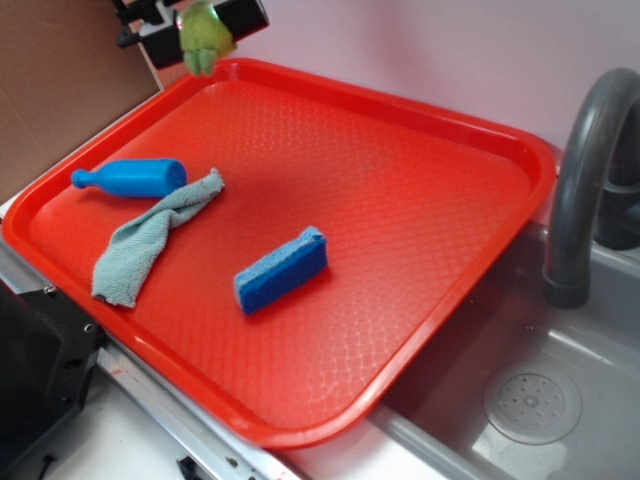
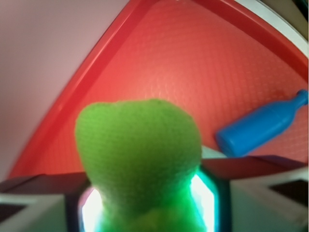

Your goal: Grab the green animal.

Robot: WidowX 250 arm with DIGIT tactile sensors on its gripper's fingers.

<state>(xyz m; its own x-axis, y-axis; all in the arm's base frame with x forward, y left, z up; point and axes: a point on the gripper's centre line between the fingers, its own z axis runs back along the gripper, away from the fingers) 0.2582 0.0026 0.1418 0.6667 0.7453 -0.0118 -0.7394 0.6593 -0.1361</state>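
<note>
the tool point(image 1: 205, 40) is cut off by the top edge, the green animal's point(image 2: 140, 154) lower body blurred

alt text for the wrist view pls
The gripper holds the green animal, a fuzzy plush filling the foreground, above a red tray. A blue bottle lies on the tray at right.

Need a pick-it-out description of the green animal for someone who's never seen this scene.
Find the red tray, then its far-left corner. Above it, off the surface, the gripper holds the green animal in its jaws. It is the only fuzzy yellow-green thing; everything lying on the tray is blue or pale teal.
</note>
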